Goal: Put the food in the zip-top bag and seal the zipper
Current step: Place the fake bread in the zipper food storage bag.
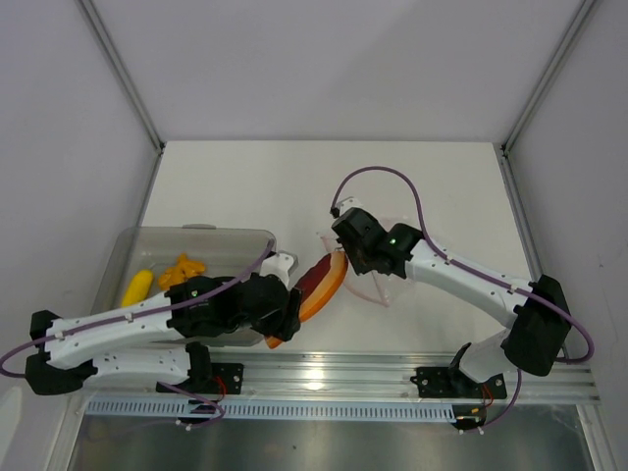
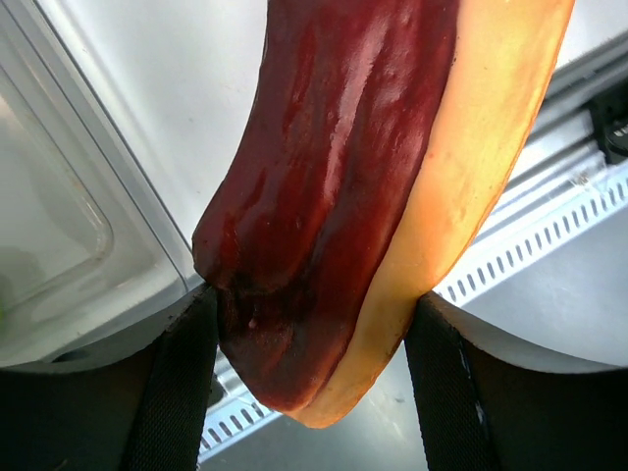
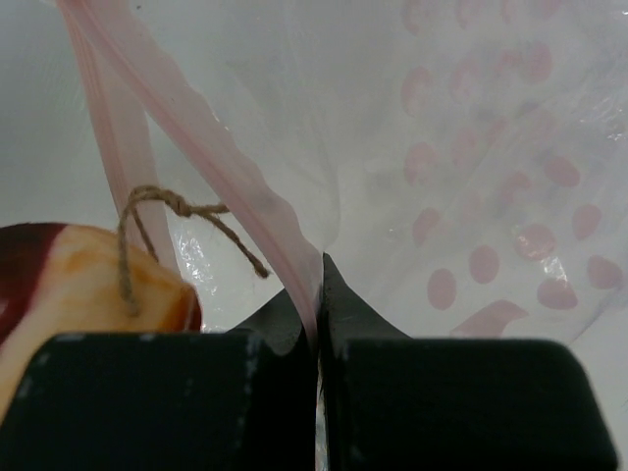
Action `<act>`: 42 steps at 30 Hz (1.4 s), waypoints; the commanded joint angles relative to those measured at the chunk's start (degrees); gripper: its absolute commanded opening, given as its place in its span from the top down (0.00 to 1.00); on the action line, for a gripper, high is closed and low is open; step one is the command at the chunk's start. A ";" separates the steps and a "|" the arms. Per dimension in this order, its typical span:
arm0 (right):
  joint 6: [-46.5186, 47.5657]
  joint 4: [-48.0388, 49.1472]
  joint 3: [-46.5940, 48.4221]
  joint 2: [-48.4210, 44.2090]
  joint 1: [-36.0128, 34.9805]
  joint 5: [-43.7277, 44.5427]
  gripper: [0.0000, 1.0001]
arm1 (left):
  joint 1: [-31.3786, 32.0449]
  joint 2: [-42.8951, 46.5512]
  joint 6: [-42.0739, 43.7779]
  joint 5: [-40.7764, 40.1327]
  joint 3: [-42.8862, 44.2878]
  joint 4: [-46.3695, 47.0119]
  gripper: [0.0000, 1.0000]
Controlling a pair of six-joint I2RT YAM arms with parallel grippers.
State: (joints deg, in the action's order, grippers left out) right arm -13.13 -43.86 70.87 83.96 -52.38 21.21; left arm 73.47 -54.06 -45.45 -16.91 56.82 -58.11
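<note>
The left tool (image 2: pixel 310 329), clamped on the dark-red and orange slice (image 2: pixel 334 196), holds it just beside the right tool (image 3: pixel 319 285), which pinches the zip-top bag's (image 3: pixel 491 128) zipper (image 3: pixel 221 162); the tip may catch this edge and pull it free.

Grey translucent rectangular bin (image 1: pixel 196 232) sits at left on the white surface (image 1: pixel 294 186), its near long side running close to the aluminium rail (image 1: pixel 334 371) that spans the surface's near edge; left wrist view shows the bin's (image 2: pixel 69 226) clear rounded wall against the same surface (image 2: pixel 167 98). A pale slotted strip (image 1: pixel 324 405) runs parallel just nearer than the rail, with a dark glossy ledge (image 1: pixel 324 442) beyond it at the bottom of the overhead view. Plain white walls enclose three sides, with a slanting metal frame post left (image 1: pixel 123 74) and another right (image 1: pixel 549 74).
</note>
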 commanded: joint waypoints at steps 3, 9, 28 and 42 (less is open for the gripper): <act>0.82 -0.44 1.11 -2.22 0.17 -5.65 1.00 | 2.55 -3.14 1.06 -5.33 3.91 0.80 0.99; 0.21 -0.09 0.76 -3.10 -0.09 -7.94 1.00 | 3.70 -8.68 1.86 -6.03 6.37 -0.86 0.99; 1.26 0.79 -1.35 -5.74 -4.31 -3.37 1.00 | 3.70 -17.57 4.49 -2.62 14.11 -8.87 1.00; -0.06 3.43 -1.61 -3.98 -6.51 -6.35 1.00 | 3.70 -18.44 7.92 0.12 20.44 -4.74 0.99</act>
State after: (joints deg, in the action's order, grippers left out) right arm -12.01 -44.38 68.31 79.92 -57.71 17.61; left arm 76.75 -71.02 -39.90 -17.76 73.84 -68.75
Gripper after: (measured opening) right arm 0.003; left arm 0.680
